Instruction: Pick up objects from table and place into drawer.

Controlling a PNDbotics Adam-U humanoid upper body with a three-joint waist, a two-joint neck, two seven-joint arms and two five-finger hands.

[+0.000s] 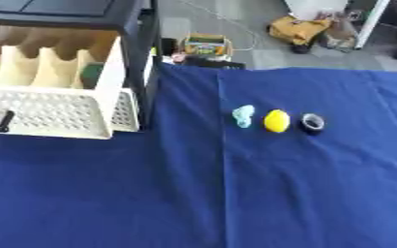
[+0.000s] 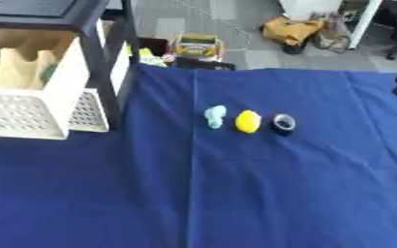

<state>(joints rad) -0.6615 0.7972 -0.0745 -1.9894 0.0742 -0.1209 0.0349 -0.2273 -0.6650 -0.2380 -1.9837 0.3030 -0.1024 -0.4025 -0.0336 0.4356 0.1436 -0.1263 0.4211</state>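
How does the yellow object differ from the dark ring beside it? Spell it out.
The yellow object is bright, solid and egg-shaped; the dark ring is black with a pale centre, and it looks smaller. The yellow one sits in the middle of the row; the ring ends it on the right. Both rest on the blue cloth, untouched by any hand.

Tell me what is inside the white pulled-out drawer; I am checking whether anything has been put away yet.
Inside the white drawer, a dark green thing shows against its right wall. The perforated front panel hides the drawer's floor, so anything lower cannot be seen.
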